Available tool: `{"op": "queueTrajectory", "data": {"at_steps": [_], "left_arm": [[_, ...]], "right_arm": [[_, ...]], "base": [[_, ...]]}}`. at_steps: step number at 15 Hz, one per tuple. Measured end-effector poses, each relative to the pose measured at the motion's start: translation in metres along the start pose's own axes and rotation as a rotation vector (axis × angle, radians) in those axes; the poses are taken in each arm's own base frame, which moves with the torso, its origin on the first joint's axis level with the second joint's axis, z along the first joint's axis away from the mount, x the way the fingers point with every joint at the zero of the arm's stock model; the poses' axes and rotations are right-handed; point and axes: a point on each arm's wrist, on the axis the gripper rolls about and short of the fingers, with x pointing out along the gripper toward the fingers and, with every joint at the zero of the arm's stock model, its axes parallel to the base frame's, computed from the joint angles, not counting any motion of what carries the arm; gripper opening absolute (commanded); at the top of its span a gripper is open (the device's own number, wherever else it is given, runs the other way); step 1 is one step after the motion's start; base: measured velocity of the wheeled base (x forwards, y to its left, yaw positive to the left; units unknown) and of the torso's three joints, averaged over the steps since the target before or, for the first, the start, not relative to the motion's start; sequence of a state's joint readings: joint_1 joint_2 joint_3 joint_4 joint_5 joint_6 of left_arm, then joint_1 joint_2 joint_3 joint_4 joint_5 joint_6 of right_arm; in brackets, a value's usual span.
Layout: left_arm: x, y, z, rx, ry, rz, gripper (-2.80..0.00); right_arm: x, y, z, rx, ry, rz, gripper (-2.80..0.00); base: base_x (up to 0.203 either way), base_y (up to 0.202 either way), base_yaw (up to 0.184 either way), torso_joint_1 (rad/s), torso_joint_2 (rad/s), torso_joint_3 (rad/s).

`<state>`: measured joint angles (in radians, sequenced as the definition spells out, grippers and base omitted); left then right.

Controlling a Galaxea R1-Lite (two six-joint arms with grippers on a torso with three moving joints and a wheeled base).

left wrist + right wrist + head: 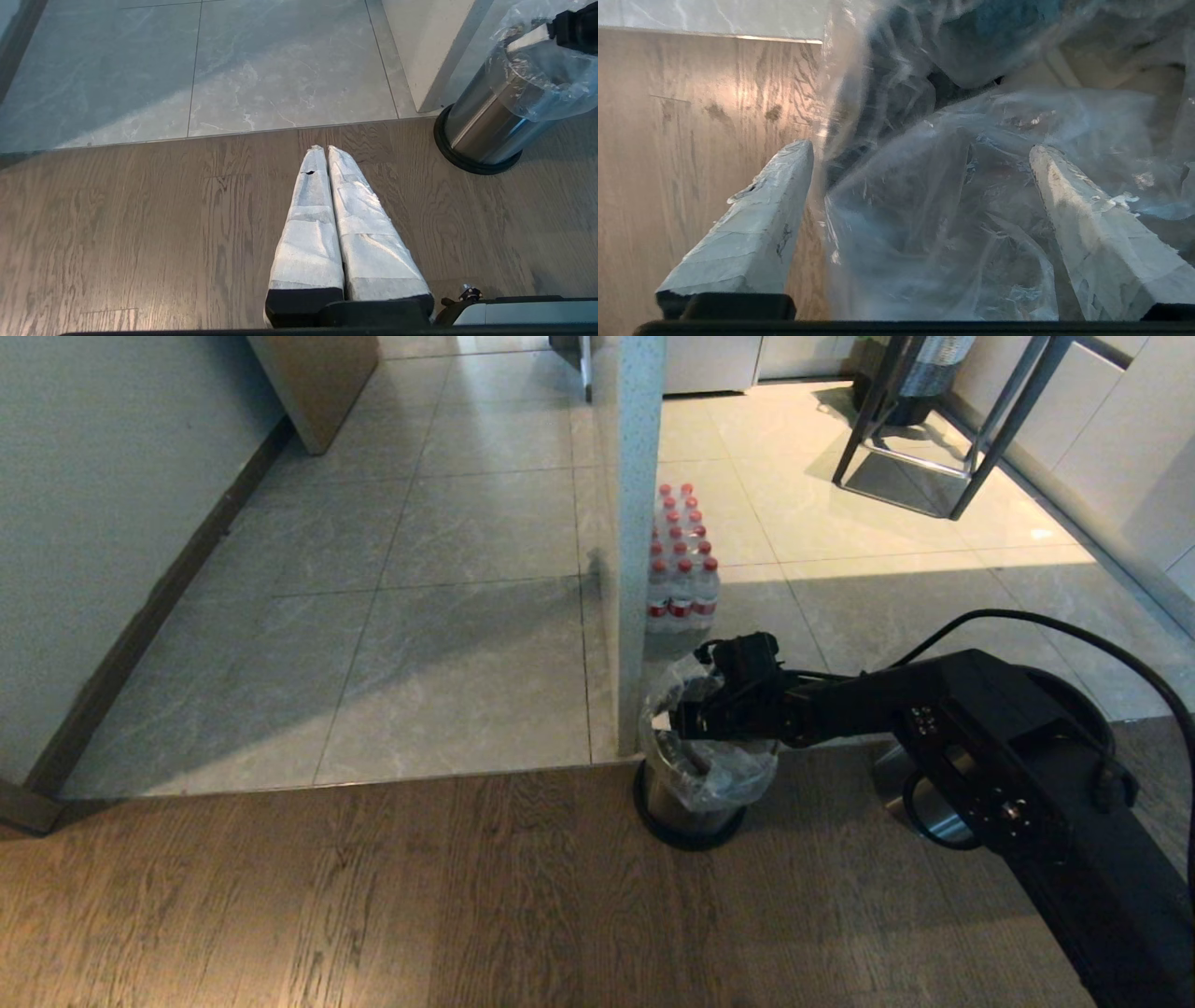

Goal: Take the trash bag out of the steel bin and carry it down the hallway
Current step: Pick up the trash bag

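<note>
The steel bin [689, 807] stands on the wood floor at the foot of a white wall end, its black base ring showing in the left wrist view [483, 126]. The clear trash bag [724, 767] lines it and folds over the rim [546, 88]. My right gripper [674, 719] hovers at the bin's mouth, open. In the right wrist view [922, 147] its two wrapped fingers stand wide apart. One finger [761, 219] is outside over the wood. The other [1092, 219] is inside against the crinkled bag [924, 224]. My left gripper [325, 149] is shut and empty over the wood floor.
The hallway's grey tiles [448, 644] begin just beyond the wood planks. A white wall end [627, 523] rises right behind the bin. A shrink-wrapped pack of red-capped bottles [681, 569] stands beside it. A black metal frame [934, 439] is at the far right.
</note>
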<state>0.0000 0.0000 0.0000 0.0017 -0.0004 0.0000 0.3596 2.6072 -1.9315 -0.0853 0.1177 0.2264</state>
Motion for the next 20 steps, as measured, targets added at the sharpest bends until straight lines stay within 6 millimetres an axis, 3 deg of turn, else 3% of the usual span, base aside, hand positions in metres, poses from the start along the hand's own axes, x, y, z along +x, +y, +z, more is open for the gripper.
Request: {"op": "queueTrajectory", "data": {"at_steps": [9, 20], "left_arm": [[0.0, 0.0, 0.0, 0.0, 0.0, 0.0, -2.8], [0.0, 0.0, 0.0, 0.0, 0.0, 0.0, -2.8]], "right_arm": [[0.004, -0.024, -0.003, -0.019, 0.003, -0.037, 0.0], [0.031, -0.037, -0.036, -0.023, 0.067, -0.049, 0.0]], "base": [[0.0, 0.0, 0.0, 0.0, 0.0, 0.0], [0.0, 0.0, 0.0, 0.0, 0.0, 0.0]]}}
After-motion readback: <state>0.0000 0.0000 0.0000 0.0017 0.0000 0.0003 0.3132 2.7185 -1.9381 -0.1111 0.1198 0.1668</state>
